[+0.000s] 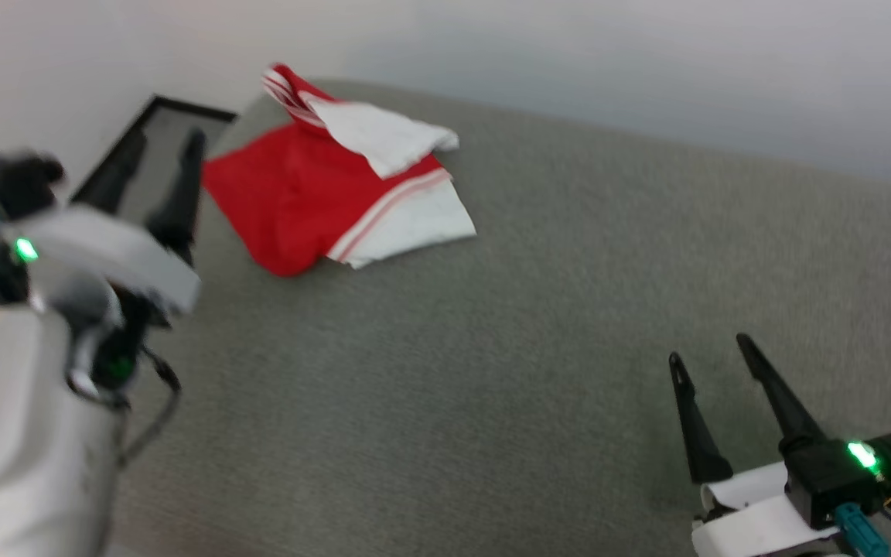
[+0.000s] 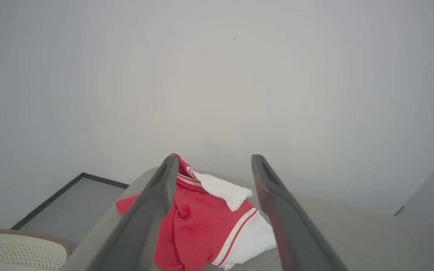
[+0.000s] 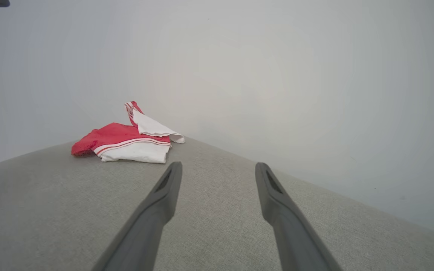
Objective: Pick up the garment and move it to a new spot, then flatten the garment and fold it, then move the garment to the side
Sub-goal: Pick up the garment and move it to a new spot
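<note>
The garment lies crumpled and partly folded at the far left corner of the grey cushioned surface: red cloth, white sleeves, striped trim sticking up at its far end. My left gripper hovers open just left of it, holding nothing. In the left wrist view the garment shows between and beyond the spread fingers of the left gripper. My right gripper stands open and empty at the lower right, far from the garment. In the right wrist view the garment lies ahead to the left of the right gripper.
A pale wall runs behind the surface. A dark-framed grey panel lies off the surface's left corner. A white perforated basket stands near the left arm. Bare grey surface stretches between the garment and the right gripper.
</note>
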